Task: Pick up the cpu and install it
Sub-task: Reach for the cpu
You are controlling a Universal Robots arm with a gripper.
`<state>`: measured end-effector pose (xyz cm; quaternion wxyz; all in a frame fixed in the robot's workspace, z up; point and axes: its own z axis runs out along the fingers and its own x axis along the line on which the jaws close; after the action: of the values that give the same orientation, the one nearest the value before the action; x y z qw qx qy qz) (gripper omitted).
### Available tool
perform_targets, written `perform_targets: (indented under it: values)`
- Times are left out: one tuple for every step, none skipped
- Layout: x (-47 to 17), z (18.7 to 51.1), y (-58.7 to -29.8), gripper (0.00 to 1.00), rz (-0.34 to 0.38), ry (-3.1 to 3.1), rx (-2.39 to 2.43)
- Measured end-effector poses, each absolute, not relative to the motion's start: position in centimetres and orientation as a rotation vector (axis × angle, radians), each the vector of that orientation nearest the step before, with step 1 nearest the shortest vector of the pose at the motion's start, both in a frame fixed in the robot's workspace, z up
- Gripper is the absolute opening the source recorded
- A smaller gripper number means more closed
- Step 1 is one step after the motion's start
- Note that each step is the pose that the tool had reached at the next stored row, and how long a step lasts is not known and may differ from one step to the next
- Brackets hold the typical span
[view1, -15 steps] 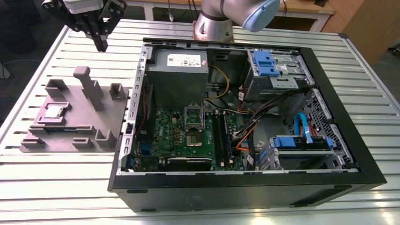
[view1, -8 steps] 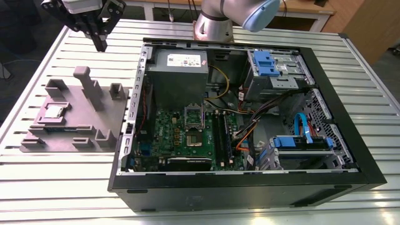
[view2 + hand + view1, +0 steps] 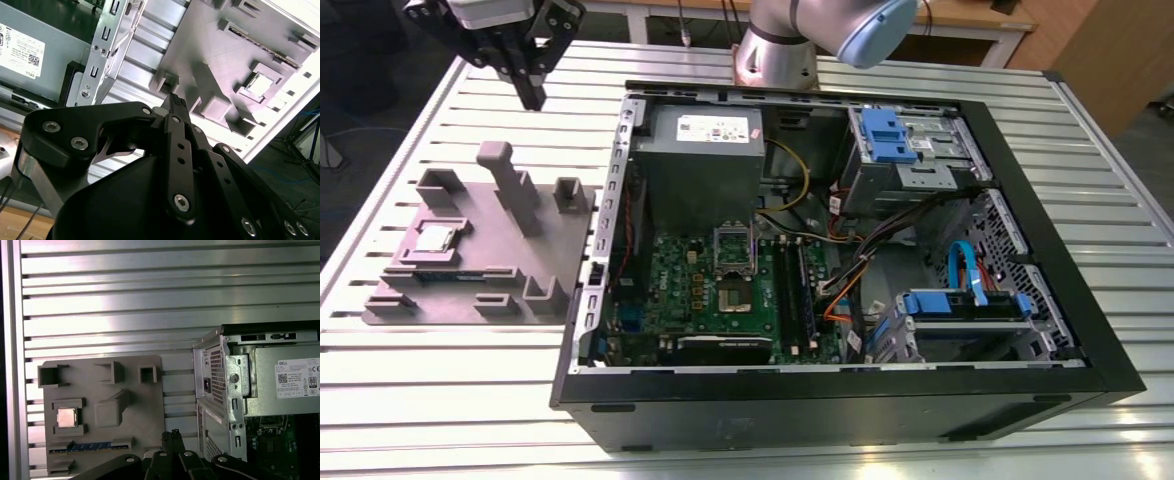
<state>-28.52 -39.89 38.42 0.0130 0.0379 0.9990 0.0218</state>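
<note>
The cpu (image 3: 436,238) is a small shiny silver square lying in a recess of the grey holder block (image 3: 520,255) on the slatted table, at the exterior view's left. Both wrist views show it too, the cpu (image 3: 66,417) in its recess and the cpu (image 3: 258,84) further off on the block. My gripper (image 3: 531,98) hangs high above the table, beyond the block's far end and well apart from the cpu. Its black fingers (image 3: 176,106) are pressed together with nothing between them. The dark socket (image 3: 736,262) sits on the green motherboard inside the open computer case.
The open black case (image 3: 1041,300) takes up the table's middle and right, with a grey power supply (image 3: 700,150), blue drive bays and cables. Grey posts (image 3: 500,175) rise from the holder block. A blue-labelled memory stick (image 3: 95,445) lies in a slot of the block.
</note>
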Motion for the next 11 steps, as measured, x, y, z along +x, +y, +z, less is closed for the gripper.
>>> perform_targets:
  values:
    - [-28.59, 38.42, -39.89, 0.11, 0.068, 3.113, 0.118]
    - [-28.66, 38.42, -39.89, 0.11, 0.068, 3.113, 0.118]
    - [-28.68, 38.41, -39.89, 0.11, 0.068, 3.113, 0.118]
    - [-28.69, 38.41, -39.89, 0.11, 0.068, 3.112, 0.118]
    - [-28.71, 38.41, -39.89, 0.11, 0.068, 3.112, 0.118]
    - [-28.73, 38.41, -39.89, 0.11, 0.068, 3.112, 0.118]
    - [-28.76, 38.41, -39.89, 0.11, 0.068, 3.112, 0.118]
    - [-28.77, 38.41, -39.89, 0.11, 0.068, 3.112, 0.118]
    - [-28.79, 38.41, -39.89, 0.11, 0.068, 3.112, 0.118]
    - [-28.81, 38.41, -39.89, 0.11, 0.068, 3.112, 0.118]
    - [-28.83, 38.41, -39.89, 0.11, 0.068, 3.112, 0.118]
